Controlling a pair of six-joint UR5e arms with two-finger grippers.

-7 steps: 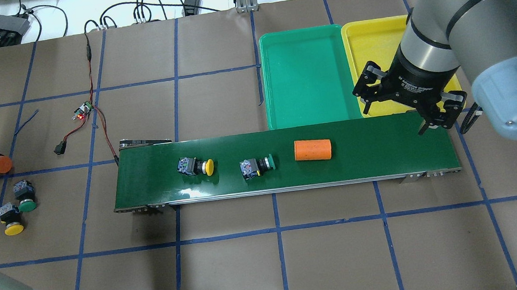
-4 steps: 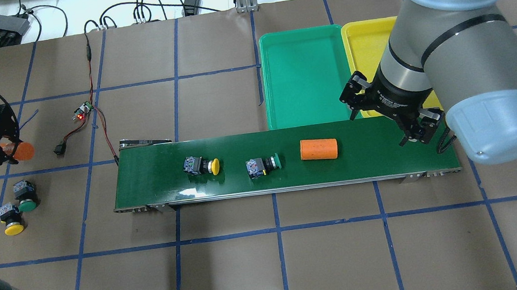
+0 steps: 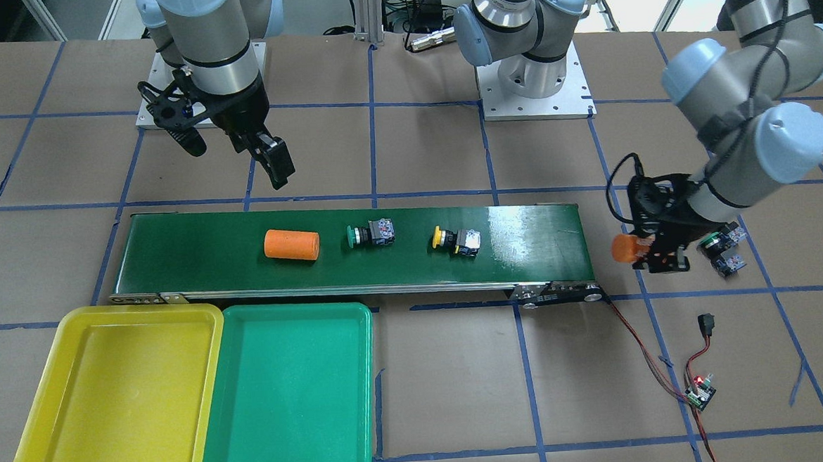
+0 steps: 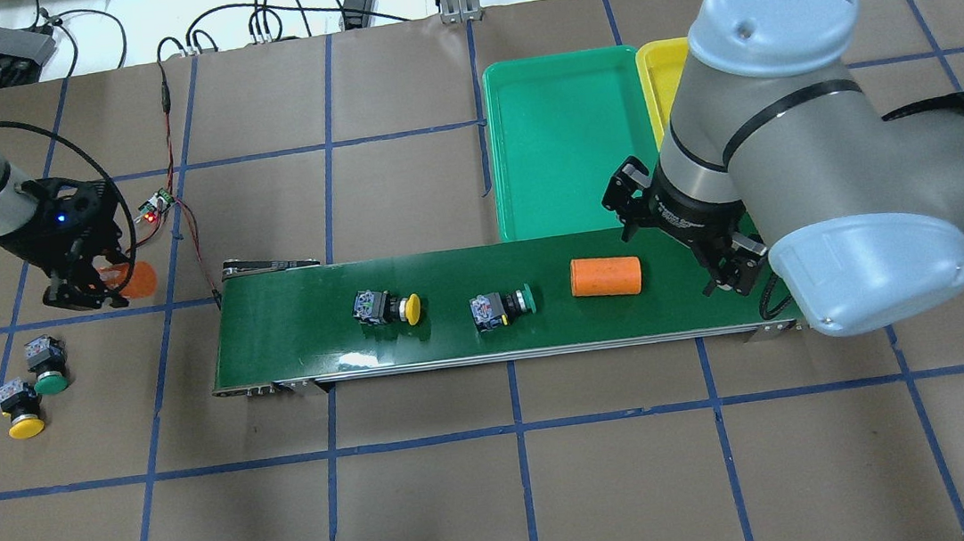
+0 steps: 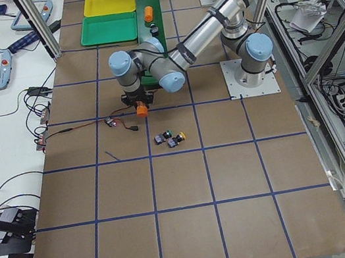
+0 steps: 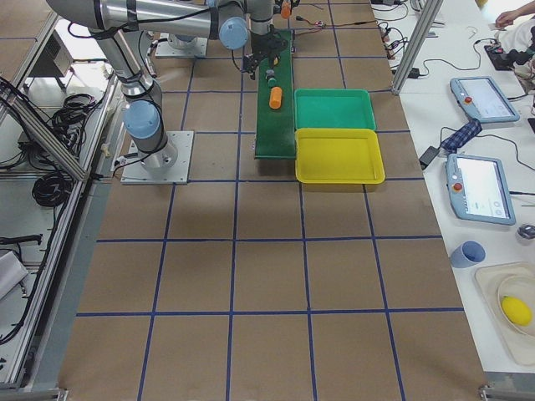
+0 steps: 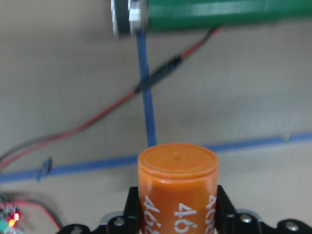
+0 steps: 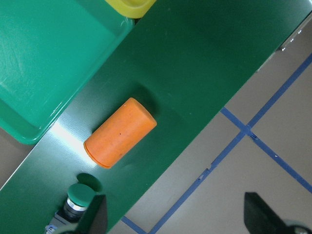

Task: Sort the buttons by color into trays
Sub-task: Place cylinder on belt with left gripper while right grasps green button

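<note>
A yellow-capped button and a green-capped button lie on their sides on the dark green conveyor belt. Two more buttons, green and yellow, sit on the table at the left. The green tray and the yellow tray stand side by side behind the belt, both bare. My right gripper is open and empty over the belt's right part, just right of an orange cylinder. My left gripper is shut on another orange cylinder, left of the belt's end.
A small circuit board with red and black wires lies behind and to the left of the belt's left end. In the right wrist view the orange cylinder lies on the belt beside the green tray's corner.
My right arm has moved left along the belt toward the orange cylinder. My left gripper has carried its cylinder right, toward the belt's end. The things on the belt have shifted right.
</note>
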